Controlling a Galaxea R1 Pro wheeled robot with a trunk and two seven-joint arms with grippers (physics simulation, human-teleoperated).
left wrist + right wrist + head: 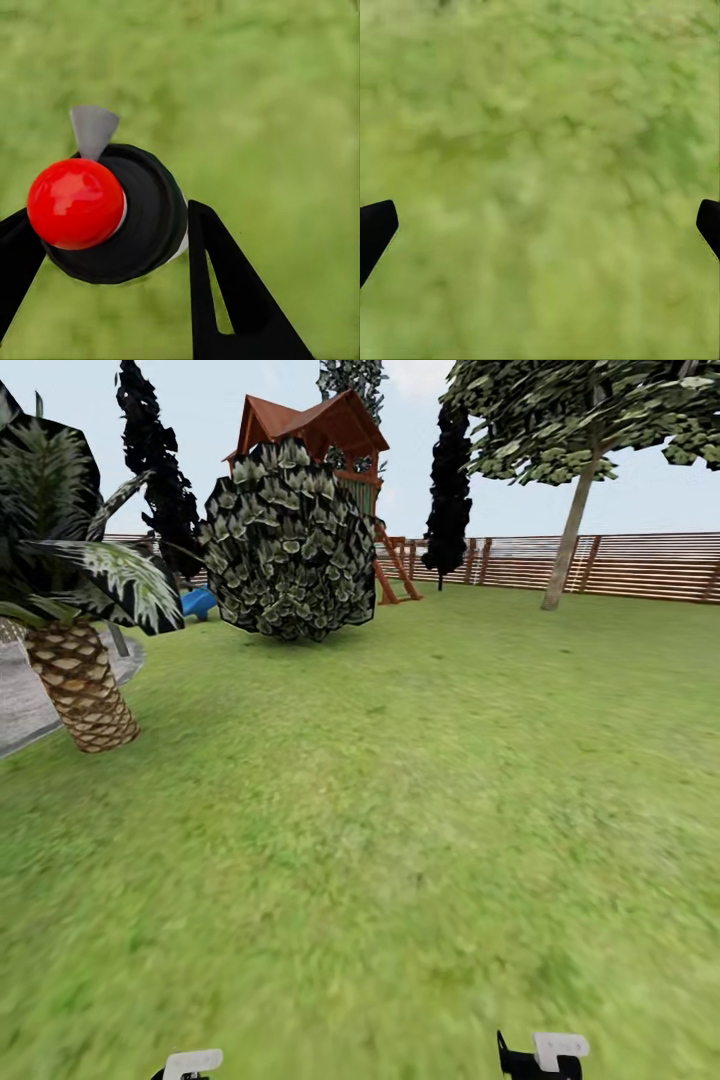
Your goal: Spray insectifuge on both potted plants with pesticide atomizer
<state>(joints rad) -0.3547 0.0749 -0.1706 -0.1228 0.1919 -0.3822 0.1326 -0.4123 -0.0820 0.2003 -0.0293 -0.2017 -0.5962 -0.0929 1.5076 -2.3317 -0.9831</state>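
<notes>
The pesticide atomizer [146,214] is seen end-on in the left wrist view: a round black cap with a red ball on top, a grey nozzle tip and a sliver of white body. My left gripper [112,229] is shut on it, one black finger [225,300] on each side. My right gripper [540,225] is open over bare grass, with nothing between its fingertips [373,229]. The garden lawn [420,810] spreads ahead in the head view. The potted plants are out of view.
A palm [85,690] stands at the left beside a grey paved edge [20,710]. A big round bush [288,545], a wooden playhouse [330,425] and a slat fence [620,565] lie further off. A tree [570,530] is at the back right.
</notes>
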